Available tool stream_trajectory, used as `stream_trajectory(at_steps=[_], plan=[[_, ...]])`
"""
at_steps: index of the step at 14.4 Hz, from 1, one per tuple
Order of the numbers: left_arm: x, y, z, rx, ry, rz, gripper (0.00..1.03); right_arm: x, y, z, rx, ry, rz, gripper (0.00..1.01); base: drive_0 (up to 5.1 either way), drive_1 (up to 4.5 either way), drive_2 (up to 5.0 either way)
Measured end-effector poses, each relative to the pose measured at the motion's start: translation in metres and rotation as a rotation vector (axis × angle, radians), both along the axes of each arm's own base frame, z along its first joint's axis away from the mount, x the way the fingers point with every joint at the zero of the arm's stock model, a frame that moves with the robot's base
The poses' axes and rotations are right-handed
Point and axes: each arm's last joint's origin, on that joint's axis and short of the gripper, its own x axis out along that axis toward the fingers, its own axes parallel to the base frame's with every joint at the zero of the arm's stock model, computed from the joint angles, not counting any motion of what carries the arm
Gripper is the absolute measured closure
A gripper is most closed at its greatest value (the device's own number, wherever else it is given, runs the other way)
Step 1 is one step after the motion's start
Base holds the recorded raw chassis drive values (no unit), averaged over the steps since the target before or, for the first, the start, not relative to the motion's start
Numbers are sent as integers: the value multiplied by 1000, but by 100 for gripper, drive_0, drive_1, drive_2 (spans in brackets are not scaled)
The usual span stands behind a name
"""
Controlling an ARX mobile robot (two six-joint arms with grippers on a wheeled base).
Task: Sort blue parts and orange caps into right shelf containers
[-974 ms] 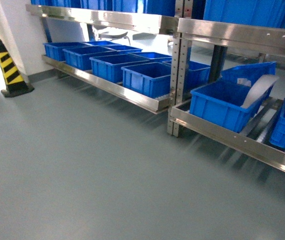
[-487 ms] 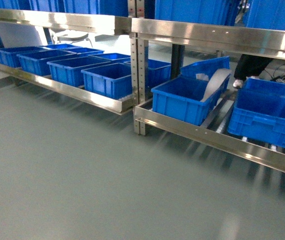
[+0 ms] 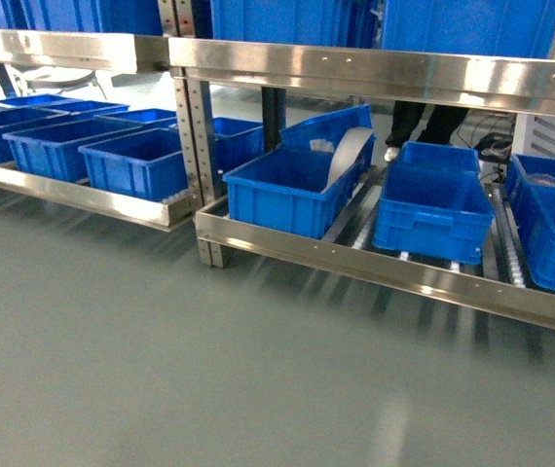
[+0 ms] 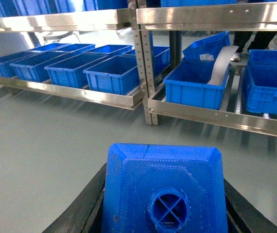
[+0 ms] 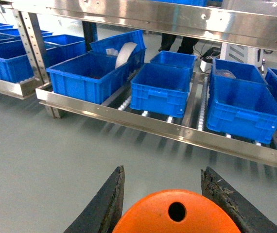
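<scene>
A: In the left wrist view the left pincer (image 4: 164, 194) is closed on the blue part (image 4: 164, 187); the block fills the bottom centre of the frame and a black finger presses each side of it. In the right wrist view the right pincer (image 5: 170, 199) is closed on the orange cap (image 5: 175, 212), at the bottom centre, with its flat top and one hole showing.

B: So both parts are carried, and the robot faces the shelf (image 3: 385, 272). Neither arm shows in the head view.

A: Yes. The step seems to be the approach to the right shelf containers (image 3: 431, 212). To do it well, the base should probably stop square to the front rail, and both pincers should stay shut until each one hangs over an open crate.

B: Which edges matter?

A: The upper steel rail (image 3: 375, 68) crosses the top of the head view, and the crates sit under it on the white rollers (image 3: 351, 219). The arm must likely go in between this rail and the crate rims. The upright post (image 3: 198, 146) stands left of centre.

B: And room?

A: The grey floor (image 3: 209, 379) in the lower half of the frame lies open. The left crate (image 3: 277, 195) holds a pale curved sheet (image 3: 348, 156), so the middle crate looks easier. A person's legs (image 3: 428, 122) stand behind the shelf, upper right.
</scene>
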Motion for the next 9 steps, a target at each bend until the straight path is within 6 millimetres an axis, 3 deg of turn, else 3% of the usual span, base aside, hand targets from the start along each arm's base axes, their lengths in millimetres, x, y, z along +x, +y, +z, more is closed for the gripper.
stream_trajectory(at_steps=[9], plan=[[0,0,0,0,-1,0,59,0,0,0,0,0,0,60,-161,-161,-161]])
